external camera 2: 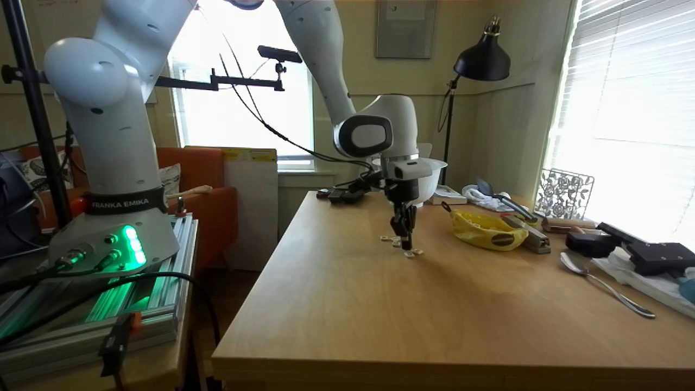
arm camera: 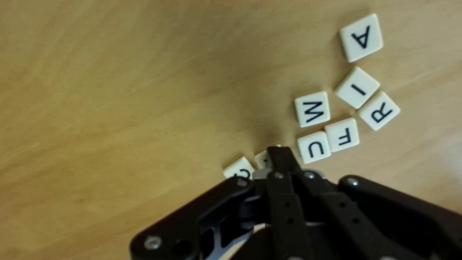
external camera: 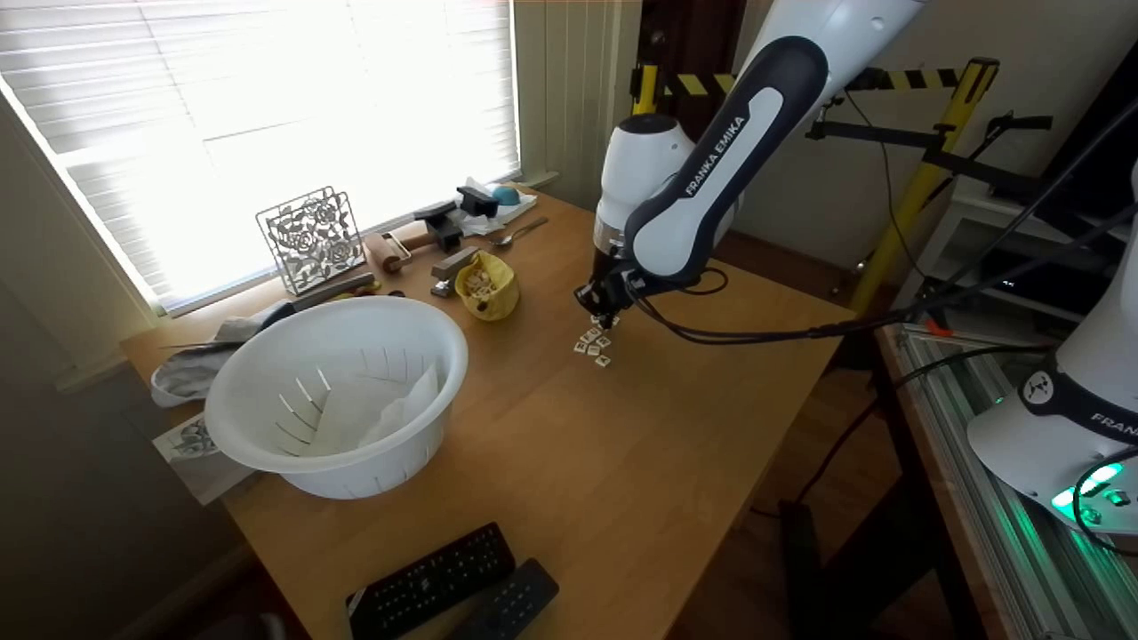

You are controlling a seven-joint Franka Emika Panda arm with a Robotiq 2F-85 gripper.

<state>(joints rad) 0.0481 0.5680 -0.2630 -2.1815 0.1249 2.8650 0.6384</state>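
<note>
Overall, the work is laid out on a wooden table point(external camera: 613, 480), by which a wide, level surface is offered for low, flat strokes. A white tub point(external camera: 378, 471) is set well off to one side and need hardly be reckoned with. The gripper point(external camera 2: 406, 244) is pointed downward, its fingers point(arm camera: 283, 160) pressed fully together; no object can be made out between them. So closed, it is judged better suited to nudging than to picking up. Beside it, clear of the fingers, a yellow pouch point(external camera 2: 478, 231) is seen; sideways strokes toward that side are best kept short. The smallest items, the letter tiles point(arm camera: 312, 109), are scattered on the table around and beside the fingertips. The U tile point(arm camera: 314, 147) and the F tile point(arm camera: 342, 135) are placed side by side, so that a push on either would probably be passed to its neighbour. The C-like tile point(arm camera: 240, 169) and another tile point(arm camera: 261, 158) are partly hidden by the gripper; whether either is touched cannot be told. Pressure should be kept light and directed against one tile's edge, since a thin tile pressed from above might be tipped or pinned rather than slid cleanly across the table.
</note>
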